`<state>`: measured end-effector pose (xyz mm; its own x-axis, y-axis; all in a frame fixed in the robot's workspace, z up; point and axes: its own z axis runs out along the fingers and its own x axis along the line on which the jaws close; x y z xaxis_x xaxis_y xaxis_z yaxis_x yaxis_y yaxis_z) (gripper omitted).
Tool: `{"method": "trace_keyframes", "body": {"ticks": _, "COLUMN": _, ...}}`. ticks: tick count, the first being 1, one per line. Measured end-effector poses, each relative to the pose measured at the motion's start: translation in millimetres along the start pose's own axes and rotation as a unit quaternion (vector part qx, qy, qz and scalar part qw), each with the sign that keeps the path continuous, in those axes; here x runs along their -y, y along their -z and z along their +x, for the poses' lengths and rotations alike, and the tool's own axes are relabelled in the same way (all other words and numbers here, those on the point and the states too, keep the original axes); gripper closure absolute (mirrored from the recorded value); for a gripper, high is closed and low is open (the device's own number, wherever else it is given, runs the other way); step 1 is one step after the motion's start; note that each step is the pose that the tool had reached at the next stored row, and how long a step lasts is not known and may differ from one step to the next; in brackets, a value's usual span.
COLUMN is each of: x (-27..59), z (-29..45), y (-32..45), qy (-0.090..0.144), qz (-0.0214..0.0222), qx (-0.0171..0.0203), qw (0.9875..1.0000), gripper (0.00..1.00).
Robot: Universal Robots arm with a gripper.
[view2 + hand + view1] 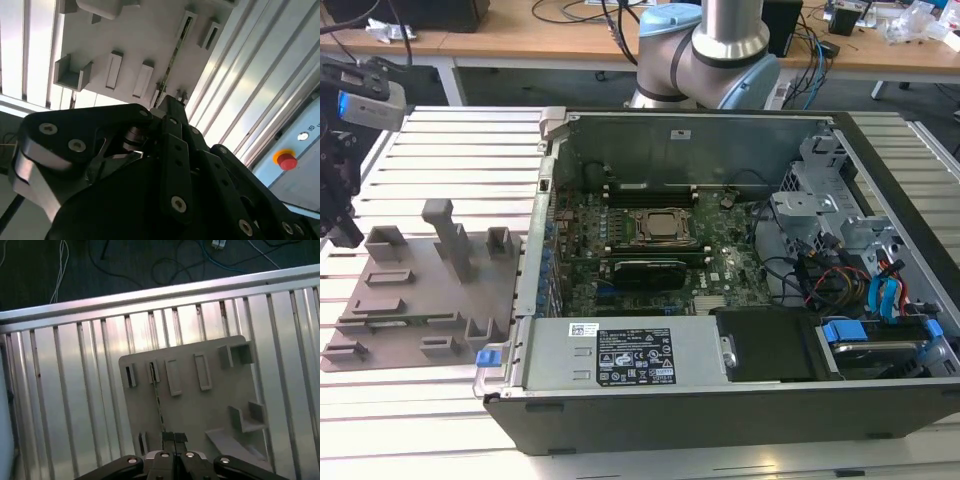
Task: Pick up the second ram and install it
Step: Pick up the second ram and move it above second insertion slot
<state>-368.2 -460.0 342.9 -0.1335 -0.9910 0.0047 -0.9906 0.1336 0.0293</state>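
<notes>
The second ram is a thin dark stick seen edge-on, also in the second wrist view. It runs from near my fingertips across the grey plate to a slotted block. My gripper has its two fingers pressed together above the plate, not holding the stick. The stick is not lifted clear of the plate. In the exterior view the gripper hangs at the left, beside the plate and well apart from the open computer case.
Upright grey blocks, one tall, stand on the plate. The table is ribbed aluminium. Inside the case lie the motherboard with its CPU socket, a black card, cables and drive bays. The arm's base stands behind the case.
</notes>
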Motion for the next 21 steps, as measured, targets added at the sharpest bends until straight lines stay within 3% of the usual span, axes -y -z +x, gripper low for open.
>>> {"method": "trace_keyframes", "body": {"ticks": 3, "x": 0.0, "z": 0.0, "y": 0.0, "qy": 0.039, "qz": 0.0002, "qx": -0.0012, "qw": 0.9992, "gripper": 0.9}}
{"method": "trace_keyframes", "body": {"ticks": 6, "x": 0.0, "z": 0.0, "y": 0.0, "qy": 0.083, "qz": 0.0004, "qx": -0.0024, "qw": 0.9966, "gripper": 0.9}}
{"method": "trace_keyframes", "body": {"ticks": 7, "x": 0.0, "z": 0.0, "y": -0.1, "qy": 0.085, "qz": 0.0004, "qx": -0.001, "qw": 0.9964, "gripper": 0.9}}
{"method": "trace_keyframes", "body": {"ticks": 8, "x": -0.1, "z": -0.1, "y": -0.1, "qy": 0.087, "qz": 0.0, "qx": 0.0055, "qw": 0.9962, "gripper": 0.9}}
{"method": "trace_keyframes", "body": {"ticks": 9, "x": 0.0, "z": 0.0, "y": -0.1, "qy": 0.09, "qz": -0.0006, "qx": 0.0195, "qw": 0.9958, "gripper": 0.9}}
{"method": "trace_keyframes", "body": {"ticks": 11, "x": -0.3, "z": 0.0, "y": -0.6, "qy": 0.087, "qz": -0.0005, "qx": 0.0197, "qw": 0.996, "gripper": 0.9}}
{"method": "trace_keyframes", "body": {"ticks": 12, "x": -0.3, "z": 0.0, "y": -1.1, "qy": 0.079, "qz": -0.0004, "qx": 0.0179, "qw": 0.9967, "gripper": 0.9}}
{"method": "trace_keyframes", "body": {"ticks": 16, "x": -0.3, "z": 0.0, "y": -1.2, "qy": 0.077, "qz": -0.0003, "qx": 0.0173, "qw": 0.9969, "gripper": 0.9}}
{"method": "trace_keyframes", "body": {"ticks": 17, "x": -0.3, "z": 0.0, "y": -1.2, "qy": 0.077, "qz": -0.0003, "qx": 0.0173, "qw": 0.9969, "gripper": 0.89}}
{"method": "trace_keyframes", "body": {"ticks": 19, "x": -0.3, "z": 0.0, "y": -1.2, "qy": 0.076, "qz": -0.0003, "qx": 0.0172, "qw": 0.9969, "gripper": 0.76}}
{"method": "trace_keyframes", "body": {"ticks": 21, "x": -0.3, "z": 0.0, "y": -1.4, "qy": 0.07, "qz": -0.0001, "qx": 0.0171, "qw": 0.9974, "gripper": 0.76}}
